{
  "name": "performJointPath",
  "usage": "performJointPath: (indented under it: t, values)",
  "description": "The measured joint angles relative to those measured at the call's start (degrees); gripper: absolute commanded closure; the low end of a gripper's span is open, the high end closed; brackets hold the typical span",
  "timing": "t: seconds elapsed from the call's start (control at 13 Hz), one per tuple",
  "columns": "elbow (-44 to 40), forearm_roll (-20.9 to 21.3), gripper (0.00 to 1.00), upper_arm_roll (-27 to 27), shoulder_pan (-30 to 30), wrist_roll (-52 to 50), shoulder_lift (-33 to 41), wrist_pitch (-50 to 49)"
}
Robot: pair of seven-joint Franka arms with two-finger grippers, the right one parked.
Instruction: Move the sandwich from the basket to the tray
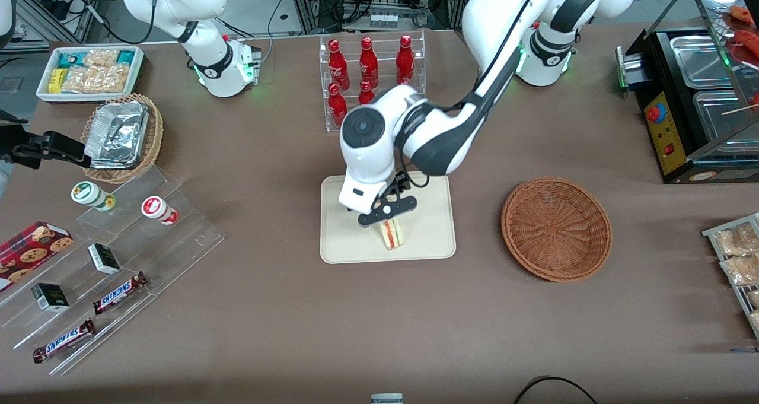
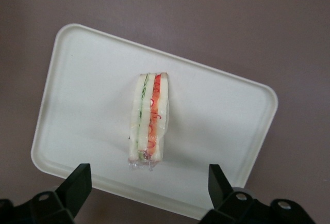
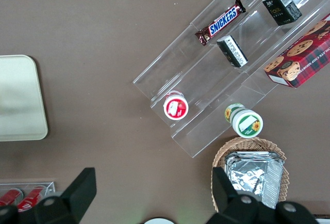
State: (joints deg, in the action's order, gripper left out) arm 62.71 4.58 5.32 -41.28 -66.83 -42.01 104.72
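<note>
One sandwich (image 2: pixel 149 123), one tray (image 1: pixel 433 238), one basket (image 1: pixel 556 229): release stage of the transfer.
One gripper (image 1: pixel 388 211) hangs well above the tray, fingers (image 2: pixel 76 185) spread wide on either side of the sandwich and clasping nothing; the wedge stands on its edge on the tray near the middle, filling stripes up, apart from both fingers. The basket sits on the table toward the working arm's end, with nothing in it. Judged from this, the placing looks done and the letting-go too; the next move calls for staying clear of the tray, since a low sideways drift could tip the narrow wedge over. Count by the task: one sandwich, one tray, one basket, one working gripper.
</note>
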Motion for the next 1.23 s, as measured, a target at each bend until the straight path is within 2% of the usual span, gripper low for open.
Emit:
performJointPath:
  t: [0.46, 0.69, 0.85, 1.23]
  values:
    - [0.0, -0.4, 0.00, -0.3, 3.9, 4.2, 3.2, -3.7]
    - [0.0, -0.5, 0.00, -0.5, 6.8, 6.4, 6.2, -9.8]
    - [0.7, -1.2, 0.00, -0.5, 10.3, 11.4, 8.5, -12.6]
    - [11.6, -4.2, 0.00, -0.8, 19.8, 26.0, 18.1, -13.3]
